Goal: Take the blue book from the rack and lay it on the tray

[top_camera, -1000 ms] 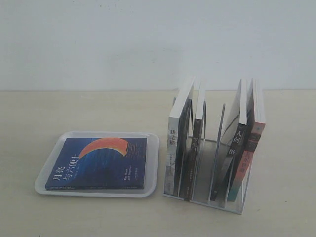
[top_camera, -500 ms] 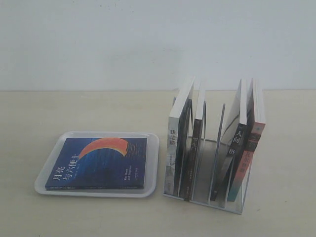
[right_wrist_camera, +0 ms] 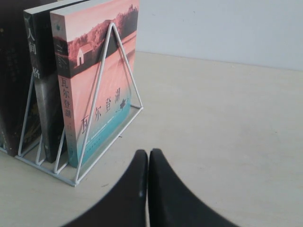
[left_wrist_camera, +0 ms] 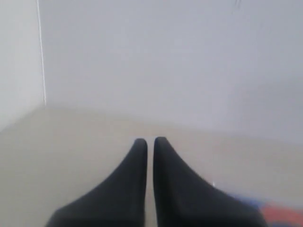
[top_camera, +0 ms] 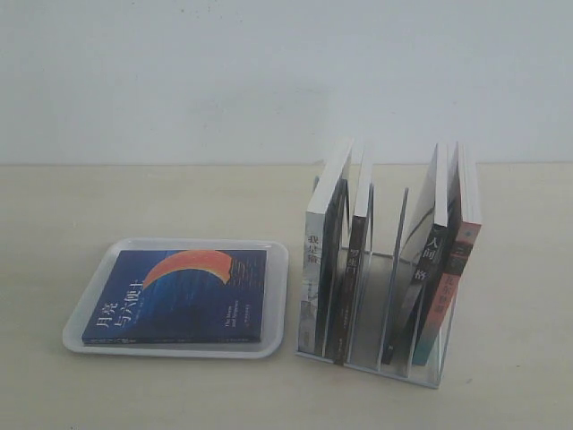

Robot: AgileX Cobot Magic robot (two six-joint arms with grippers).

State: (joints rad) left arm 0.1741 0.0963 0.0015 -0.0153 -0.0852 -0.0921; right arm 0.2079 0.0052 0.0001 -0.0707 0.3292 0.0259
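The blue book (top_camera: pixel 179 296) lies flat, cover up, on the white tray (top_camera: pixel 279 269) at the left of the exterior view; its orange-red crescent and white title show. The white rack (top_camera: pixel 394 296) stands to the right of the tray and holds several upright books. Neither gripper shows in the exterior view. In the left wrist view my left gripper (left_wrist_camera: pixel 150 141) is shut with nothing in it, above bare table, a blurred blue and red patch at the frame's corner. My right gripper (right_wrist_camera: pixel 148 153) is shut and empty, just off the rack (right_wrist_camera: pixel 102 94) end.
In the rack stand a white-spined book (top_camera: pixel 313 269), a dark thin book (top_camera: pixel 354 269), a black-spined book (top_camera: pixel 431 260) and a red-spined book (top_camera: pixel 457 269). The pink and teal cover (right_wrist_camera: pixel 102 85) is the outermost. A pale wall backs the beige table (top_camera: pixel 519 269).
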